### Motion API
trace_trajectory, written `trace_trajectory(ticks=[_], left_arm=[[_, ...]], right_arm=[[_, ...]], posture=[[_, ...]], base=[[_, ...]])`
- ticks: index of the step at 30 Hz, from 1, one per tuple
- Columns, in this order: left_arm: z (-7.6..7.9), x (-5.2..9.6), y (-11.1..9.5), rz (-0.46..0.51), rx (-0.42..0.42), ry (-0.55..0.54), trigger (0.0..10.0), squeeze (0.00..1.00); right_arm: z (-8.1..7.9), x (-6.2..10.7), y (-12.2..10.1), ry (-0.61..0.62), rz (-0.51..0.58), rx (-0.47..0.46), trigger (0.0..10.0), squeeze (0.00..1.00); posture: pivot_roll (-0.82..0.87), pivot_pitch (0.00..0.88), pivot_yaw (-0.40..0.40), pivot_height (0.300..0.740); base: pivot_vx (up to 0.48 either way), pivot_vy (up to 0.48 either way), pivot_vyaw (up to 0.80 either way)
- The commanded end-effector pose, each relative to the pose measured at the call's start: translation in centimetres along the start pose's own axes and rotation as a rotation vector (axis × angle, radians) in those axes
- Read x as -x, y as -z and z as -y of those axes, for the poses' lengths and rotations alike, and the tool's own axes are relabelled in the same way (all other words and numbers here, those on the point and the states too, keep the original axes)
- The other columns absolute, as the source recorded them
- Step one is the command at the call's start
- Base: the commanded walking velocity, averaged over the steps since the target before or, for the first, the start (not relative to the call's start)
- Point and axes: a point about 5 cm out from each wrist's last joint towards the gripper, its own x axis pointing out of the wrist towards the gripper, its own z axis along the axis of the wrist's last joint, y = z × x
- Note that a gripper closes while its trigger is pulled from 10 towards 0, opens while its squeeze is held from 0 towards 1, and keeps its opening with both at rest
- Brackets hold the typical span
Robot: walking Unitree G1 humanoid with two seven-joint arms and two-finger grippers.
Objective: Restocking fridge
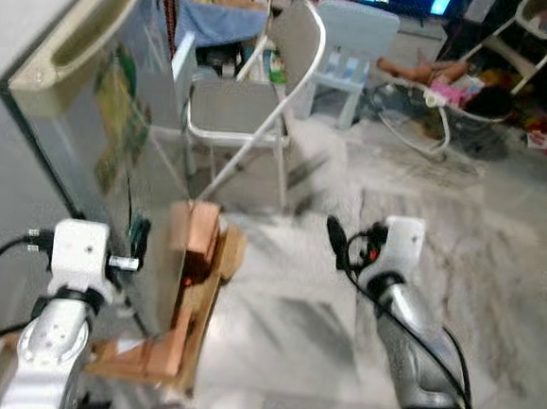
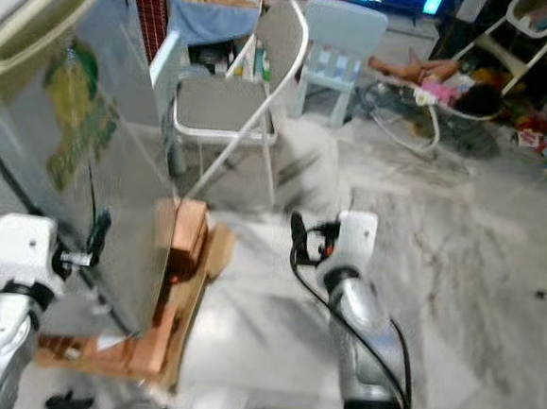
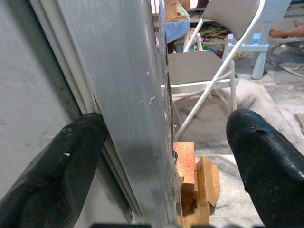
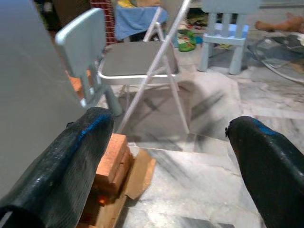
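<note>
— Marble flooring is stretching away toward a grey folding chair (image 1: 238, 112) and a pale blue child's chair (image 1: 348, 40) at the far side, toys lying beyond. Where is the fridge?

— The fridge (image 1: 32, 148) is standing at the near left on wooden blocks (image 1: 194, 255), its door (image 3: 128, 95) angled out toward the room. The left gripper (image 3: 161, 156) is straddling the door's edge, fingers (image 3: 71, 156) spread wide, one on either side, not visibly pinching it.

— And the other arm?

— The right gripper (image 4: 168, 156) is hovering over bare floor to the right of the blocks, fingers spread, holding nothing.

— Which step?

— Seemingly working the door. Next, the left arm will likely need to swing it on its hinge; no groceries are showing.
</note>
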Motion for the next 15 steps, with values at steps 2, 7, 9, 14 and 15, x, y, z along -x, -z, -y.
trace_trajectory(ticks=[2, 7, 9, 14, 15], left_arm=[[-0.1, -0.3, 0.1, -0.013, 0.019, -0.009, 10.0, 0.00], [0.7, -3.6, -2.5, 0.070, 0.082, 0.063, 10.0, 0.00], [0.9, -4.0, -2.8, 0.078, 0.084, 0.072, 10.0, 0.00], [3.8, -7.0, -5.4, 0.149, 0.120, 0.206, 10.0, 0.00], [5.2, -7.3, -6.2, 0.167, 0.135, 0.268, 10.0, 0.00]], right_arm=[[0.4, 0.3, -0.4, 0.013, 0.006, 0.006, 10.0, 0.00], [0.7, 3.7, 1.2, -0.017, -0.187, 0.063, 10.0, 0.00], [0.9, 4.2, 1.6, -0.012, -0.220, 0.085, 10.0, 0.00], [3.1, 7.0, 3.5, 0.021, -0.357, 0.083, 10.0, 0.00], [3.4, 7.5, 3.9, 0.020, -0.380, 0.084, 10.0, 0.00]], posture=[[0.12, 0.042, -0.078, 0.740], [0.12, 0.040, -0.097, 0.740], [0.12, 0.040, -0.097, 0.740], [0.09, 0.028, -0.088, 0.740], [0.09, 0.026, -0.087, 0.740]], base=[[0.000, 0.000, 0.00], [0.000, 0.000, 0.00], [0.000, 0.000, 0.00], [0.000, 0.000, 0.00], [0.000, 0.000, 0.00]])
